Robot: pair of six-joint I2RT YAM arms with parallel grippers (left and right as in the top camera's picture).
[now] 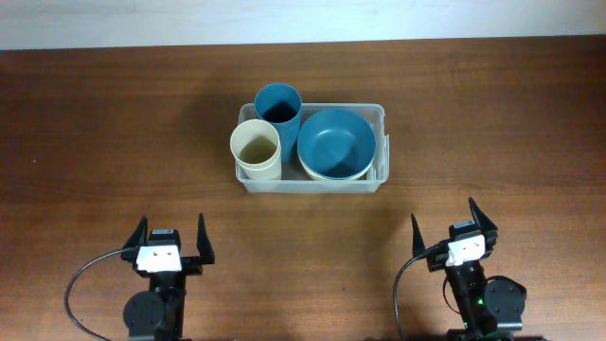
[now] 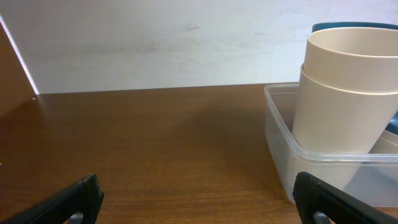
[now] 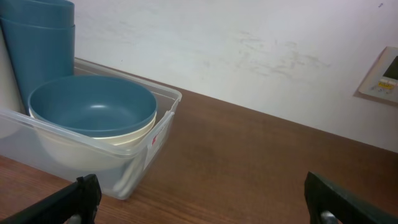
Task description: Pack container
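Observation:
The clear rectangular container [image 1: 312, 188] sits at the middle of the table. Inside it, a blue cup [image 1: 278, 104] and a cream cup [image 1: 256, 148] stand upright at the left. To their right, a blue bowl [image 1: 335, 142] is nested in a cream bowl [image 3: 81, 148]. My left gripper [image 1: 172, 225] is open near the front edge, left of the container [image 2: 280, 149], with nothing between its fingers. The right gripper [image 1: 443, 213] is open too, in front of the container's right end [image 3: 163, 127]. Both are well apart from it.
Bare brown tabletop surrounds the container on all sides. A white wall runs along the table's far edge, with a pale wall plate [image 3: 382, 78] at the far right. A slim pale object [image 3: 124, 175] leans inside the container's right end.

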